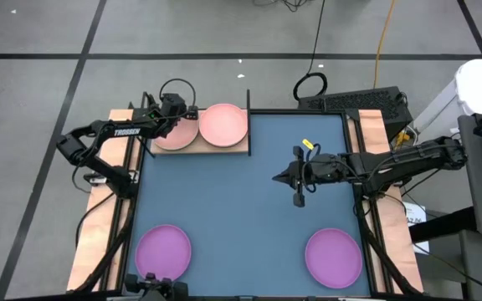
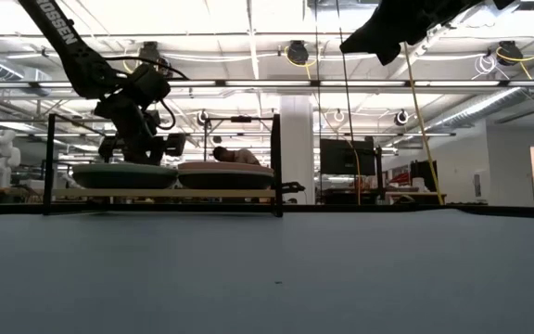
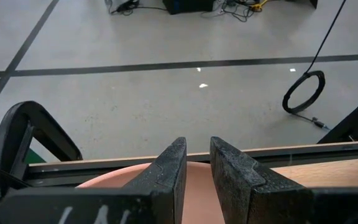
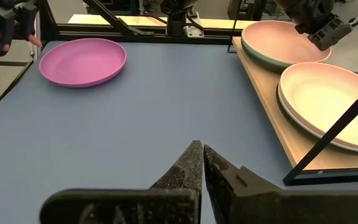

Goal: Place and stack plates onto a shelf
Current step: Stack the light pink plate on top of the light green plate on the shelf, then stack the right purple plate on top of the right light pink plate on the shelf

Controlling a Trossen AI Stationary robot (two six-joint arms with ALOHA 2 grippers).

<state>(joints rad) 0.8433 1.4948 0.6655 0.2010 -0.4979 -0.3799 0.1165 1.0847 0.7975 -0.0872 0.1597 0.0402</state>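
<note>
Left gripper (image 1: 176, 111) is at the shelf (image 1: 239, 150), over the far rim of the left stack's top pink plate (image 1: 176, 136). Its fingers (image 3: 169, 171) stand a small gap apart straddling that rim; whether they pinch it or have let go is my guess at best, looks like a light grip. Right pink plate (image 1: 224, 124) tops the second stack just beside it. In the right wrist view a greenish plate shows under the left pink one; deeper layers are hidden.

Right gripper (image 1: 297, 177) hovers above the mat (image 1: 241, 192) mid-counter, fingers pressed together, holding nothing.

Two purple plates remain at the near edge: left purple plate (image 1: 163, 251), right purple plate (image 1: 333, 255). Round, so no long axis; any rim approach works. The right purple plate lies toward the near edge from the right gripper, so that arm is nearer. The left purple plate sits on the left arm's side.

A dark plate, probably black, shows under the right pink plate.
</note>
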